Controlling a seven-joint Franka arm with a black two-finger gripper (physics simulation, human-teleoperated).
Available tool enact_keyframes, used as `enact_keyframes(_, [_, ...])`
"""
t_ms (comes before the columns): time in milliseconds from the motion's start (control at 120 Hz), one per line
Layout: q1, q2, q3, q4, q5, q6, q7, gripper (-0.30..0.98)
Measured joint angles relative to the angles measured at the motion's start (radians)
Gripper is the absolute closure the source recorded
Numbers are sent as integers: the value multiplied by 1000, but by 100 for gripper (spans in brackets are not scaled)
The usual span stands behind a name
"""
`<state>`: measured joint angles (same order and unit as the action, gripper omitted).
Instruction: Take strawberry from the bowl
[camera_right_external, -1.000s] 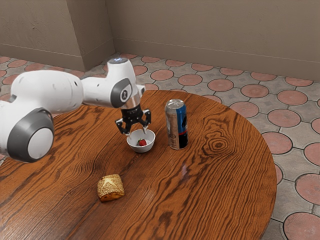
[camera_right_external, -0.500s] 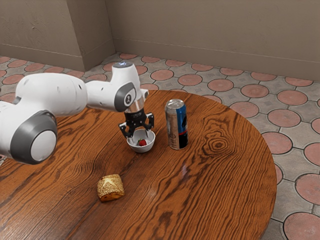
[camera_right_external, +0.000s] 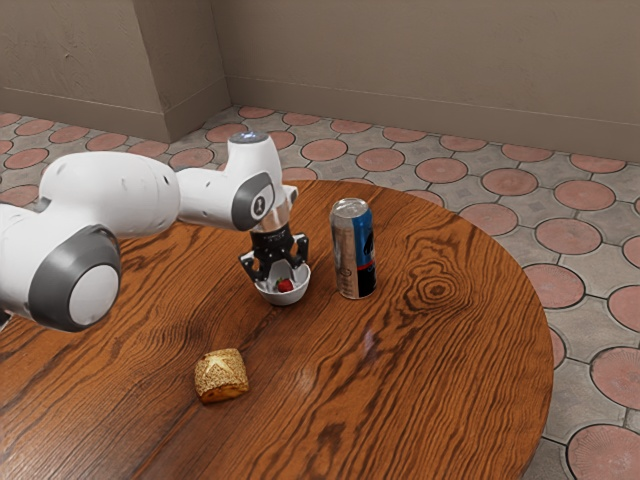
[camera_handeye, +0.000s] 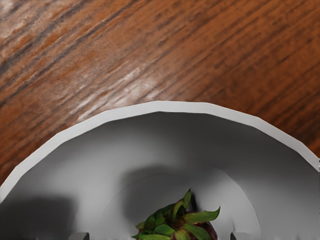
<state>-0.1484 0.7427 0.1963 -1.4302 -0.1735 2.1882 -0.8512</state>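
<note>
Strawberry (camera_handeye: 176, 231), just one, inside one white bowl (camera_right_external: 283, 297) under the wide-spread claw (camera_right_external: 283, 278); near the claw, one can (camera_right_external: 352, 250); farther off, one bread roll (camera_right_external: 221, 375).

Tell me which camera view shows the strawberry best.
The wrist view: from close above, it picks out the strawberry with its pointed green leaves, though the picture's edge cuts it off. The exterior view shows the strawberry small and red inside the bowl.
</note>
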Motion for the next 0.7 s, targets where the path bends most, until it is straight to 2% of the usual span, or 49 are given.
enact_keyframes(700, [3, 15, 0, 9, 6, 12, -7, 56])
